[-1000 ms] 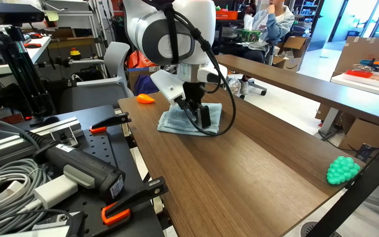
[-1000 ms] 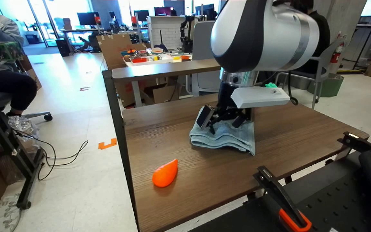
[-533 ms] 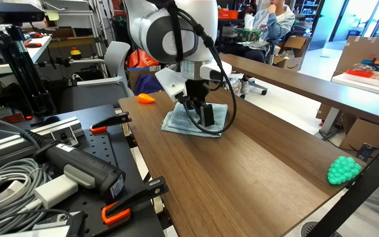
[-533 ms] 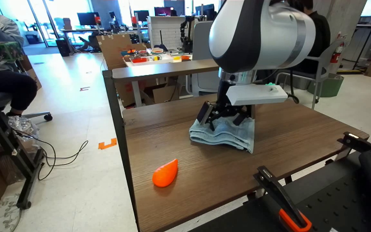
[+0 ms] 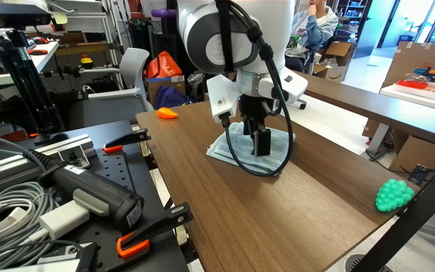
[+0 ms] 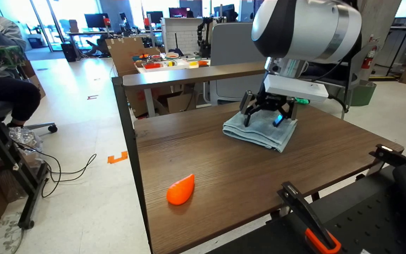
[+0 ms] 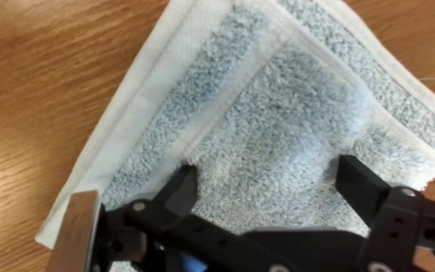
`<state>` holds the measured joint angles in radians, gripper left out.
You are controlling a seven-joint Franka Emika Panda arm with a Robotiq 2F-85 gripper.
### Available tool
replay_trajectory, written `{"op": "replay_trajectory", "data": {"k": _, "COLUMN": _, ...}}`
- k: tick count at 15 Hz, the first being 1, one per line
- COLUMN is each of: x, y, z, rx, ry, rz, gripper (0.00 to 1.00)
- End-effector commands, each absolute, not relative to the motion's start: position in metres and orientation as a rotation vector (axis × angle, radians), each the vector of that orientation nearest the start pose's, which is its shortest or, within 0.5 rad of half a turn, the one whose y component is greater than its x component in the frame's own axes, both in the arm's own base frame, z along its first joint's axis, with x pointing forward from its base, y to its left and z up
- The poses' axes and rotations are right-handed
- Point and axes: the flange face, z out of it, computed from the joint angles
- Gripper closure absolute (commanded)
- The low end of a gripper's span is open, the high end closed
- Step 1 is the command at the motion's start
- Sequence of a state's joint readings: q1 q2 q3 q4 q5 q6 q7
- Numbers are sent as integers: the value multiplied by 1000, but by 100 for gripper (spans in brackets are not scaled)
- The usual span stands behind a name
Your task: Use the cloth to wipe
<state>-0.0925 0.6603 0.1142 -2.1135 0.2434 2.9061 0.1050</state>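
A folded light blue cloth (image 5: 278, 143) lies flat on the brown wooden table (image 5: 278, 211). It shows in both exterior views (image 6: 256, 133) and fills much of the wrist view (image 7: 289, 94). My gripper (image 6: 262, 121) is over the cloth, pointing down. Its two black fingers stand wide apart in the wrist view (image 7: 266, 168), with flat cloth between them. The fingertips appear to touch the cloth's top, and nothing is pinched between them. In an exterior view (image 5: 254, 145) the black cable loop hides part of the cloth.
An orange teardrop-shaped object (image 6: 180, 190) lies near one table end. A green bumpy grape-like object (image 5: 394, 195) lies near the opposite end. Black-and-orange clamps (image 5: 155, 226) sit along the table's side by a black bench (image 5: 108, 170). A raised wooden shelf (image 5: 353, 98) runs along the far side.
My gripper and the cloth have shifted together along the table, away from the orange object and toward the green one. The cloth has turned somewhat. The fingers stay apart.
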Motion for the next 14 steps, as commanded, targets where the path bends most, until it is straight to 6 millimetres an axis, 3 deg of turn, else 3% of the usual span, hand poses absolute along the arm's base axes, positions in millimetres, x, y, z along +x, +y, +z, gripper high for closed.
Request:
{"op": "replay_trajectory", "data": {"k": 1, "x": 569, "y": -15, "z": 114, "rx": -2937, "ry": 564, "rz": -172, "gripper": 0}}
{"op": "replay_trajectory", "data": {"k": 6, "x": 519, "y": -51, "z": 113, "rx": -3092, "ry": 504, "rz": -126, "gripper": 0}}
{"op": "replay_trajectory", "data": {"k": 7, "x": 546, "y": -44, "z": 108, "rx": -3049, "ry": 529, "rz": -141, "gripper": 0}}
{"op": "replay_trajectory", "data": {"k": 10, "x": 527, "y": -53, "z": 110, "rx": -3076, "ry": 521, "rz": -118, "gripper": 0}}
{"op": "replay_trajectory", "data": {"k": 14, "x": 525, "y": -52, "z": 111, "rx": -3079, "ry": 518, "rz": -119, "gripper": 0}}
